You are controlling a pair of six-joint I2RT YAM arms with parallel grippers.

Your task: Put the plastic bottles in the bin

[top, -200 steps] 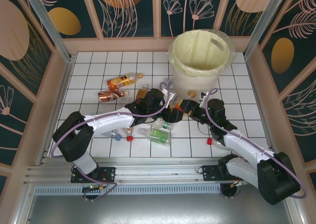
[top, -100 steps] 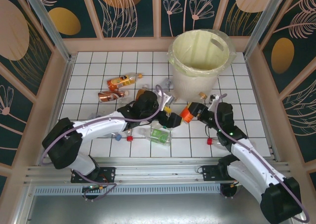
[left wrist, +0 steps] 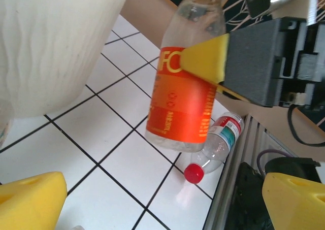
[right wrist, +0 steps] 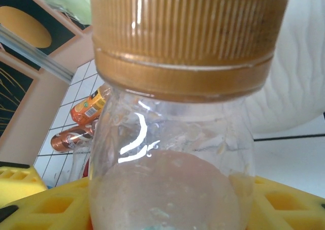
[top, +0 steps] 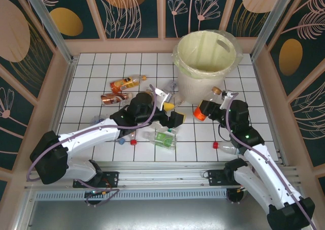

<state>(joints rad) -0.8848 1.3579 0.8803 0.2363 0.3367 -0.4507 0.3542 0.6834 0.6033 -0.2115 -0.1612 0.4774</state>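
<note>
Right gripper point(top: 210, 104): closed on orange-label bottle point(top: 200, 112), centre right, just below the bin point(top: 198, 83).
Left gripper point(top: 172, 113): wide open, empty, centre frame.
Other bottles point(top: 124, 82): lying on desk point(top: 101, 62), centre left.
Handling: light, thin, slick; likely dents; grip mid-body.

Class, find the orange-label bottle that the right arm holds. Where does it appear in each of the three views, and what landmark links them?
Top external: bottle right of centre, just below the bin.
Left wrist: bottle in the centre, label toward the camera; bin upper left.
Right wrist: bottle close up in the middle, gold cap on top; bin at the right edge.
Shared landmark: the bin.
</note>
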